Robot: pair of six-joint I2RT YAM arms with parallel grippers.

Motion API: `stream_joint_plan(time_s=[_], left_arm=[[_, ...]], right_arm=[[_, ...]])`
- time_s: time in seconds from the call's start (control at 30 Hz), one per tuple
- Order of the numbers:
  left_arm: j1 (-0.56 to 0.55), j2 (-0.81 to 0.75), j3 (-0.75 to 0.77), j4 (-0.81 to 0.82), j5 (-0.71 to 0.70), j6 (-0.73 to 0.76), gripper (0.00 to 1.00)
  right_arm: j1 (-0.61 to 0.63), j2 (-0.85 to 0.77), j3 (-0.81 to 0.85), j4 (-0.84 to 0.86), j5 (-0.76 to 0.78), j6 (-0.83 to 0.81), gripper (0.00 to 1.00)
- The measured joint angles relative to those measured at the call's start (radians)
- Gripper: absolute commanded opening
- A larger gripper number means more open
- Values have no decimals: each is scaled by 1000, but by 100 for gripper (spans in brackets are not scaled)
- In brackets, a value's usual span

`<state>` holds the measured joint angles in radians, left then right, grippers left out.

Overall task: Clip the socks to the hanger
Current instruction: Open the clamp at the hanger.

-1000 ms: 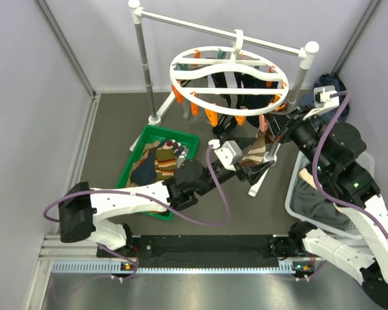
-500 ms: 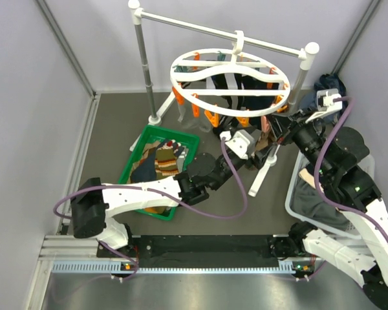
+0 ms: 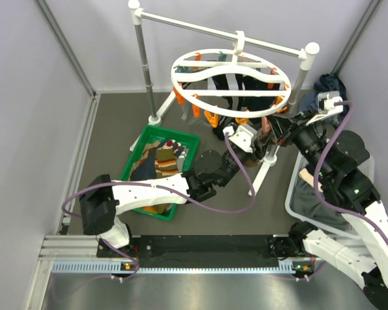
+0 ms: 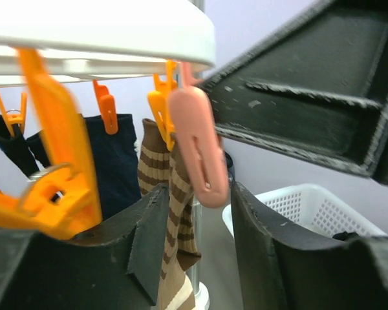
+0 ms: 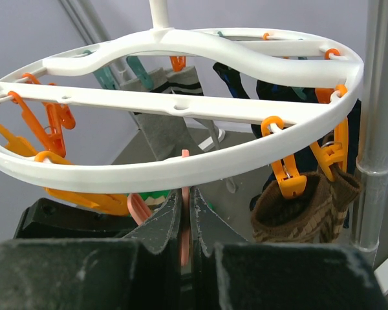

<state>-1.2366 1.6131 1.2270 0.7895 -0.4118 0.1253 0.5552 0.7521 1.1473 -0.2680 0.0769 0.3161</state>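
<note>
The white ring hanger (image 3: 229, 84) hangs from the rail, with orange clips and several socks clipped on it. My right gripper (image 5: 185, 194) is shut on a pink clip (image 5: 185, 216) at the ring's near right edge; it also shows in the top view (image 3: 273, 129). My left gripper (image 4: 199, 194) stands just under that edge (image 3: 257, 139) with its jaws apart. A brown striped sock (image 4: 174, 213) hangs between them, against the left finger (image 4: 142, 239), right behind the pink clip (image 4: 197, 152). More socks (image 3: 161, 158) lie in the green tray (image 3: 130, 166).
The rail stand's right post (image 5: 381, 123) is close beside my right gripper. A white lattice basket (image 3: 296, 187) with dark cloth sits at right. A dark blue bundle (image 3: 330, 84) lies behind it. Navy (image 4: 110, 161) and grey (image 5: 161, 123) socks hang on the hanger.
My left arm has reached further back, closer to the ring's edge by the pink clip. The right gripper has stayed at the clip.
</note>
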Motion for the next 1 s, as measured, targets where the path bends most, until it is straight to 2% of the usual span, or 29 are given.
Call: stream_joint_plan(time_s=[0.53, 0.6, 0.63, 0.73, 0.77, 0.83, 0.9, 0.97, 1.0], left_arm=[[6, 0, 4, 32, 2, -85, 45], [6, 0, 4, 36, 2, -90, 40], [6, 0, 4, 39, 2, -91, 33], [6, 0, 9, 41, 6, -97, 23], [5, 0, 10, 41, 7, -98, 15], [3, 0, 11, 41, 3, -101, 10], [3, 0, 11, 41, 3, -101, 1], [3, 0, 11, 40, 3, -101, 0], [3, 0, 11, 40, 2, -101, 0]], right_arm=[[0, -26, -47, 42, 1, -1, 0], [0, -26, -48, 42, 1, -1, 0], [0, -26, -48, 42, 1, -1, 0], [0, -26, -48, 46, 0, 0, 0], [0, -26, -48, 47, 0, 1, 0], [0, -29, -55, 56, 0, 2, 0], [0, -33, -61, 63, 0, 2, 7], [0, -36, -64, 66, 0, 3, 13], [0, -39, -68, 69, 0, 3, 19]])
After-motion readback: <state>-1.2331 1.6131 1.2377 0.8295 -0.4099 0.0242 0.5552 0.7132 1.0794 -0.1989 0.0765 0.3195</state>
